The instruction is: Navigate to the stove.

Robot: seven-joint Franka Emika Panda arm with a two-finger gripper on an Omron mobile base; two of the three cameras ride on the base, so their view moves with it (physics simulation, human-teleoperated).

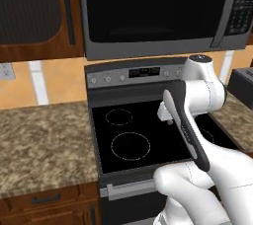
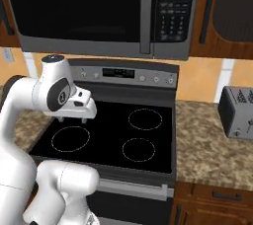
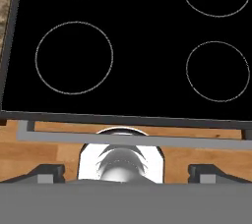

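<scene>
The stove stands straight ahead of me, a steel range with a flat black glass cooktop and thin white burner rings. Its grey back panel carries knobs and a display. My gripper hangs over the front middle part of the cooktop and points down. In the hand view the black glass lies below with several rings on it. The gripper is open there, its two dark fingertips far apart with nothing between them. From the left base the hand shows half behind my forearm.
A black-fronted steel microwave hangs right above the stove. Speckled granite counter runs on both sides, and a steel toaster stands on the right stretch. The oven door handle lies along the stove's front, over wooden floor.
</scene>
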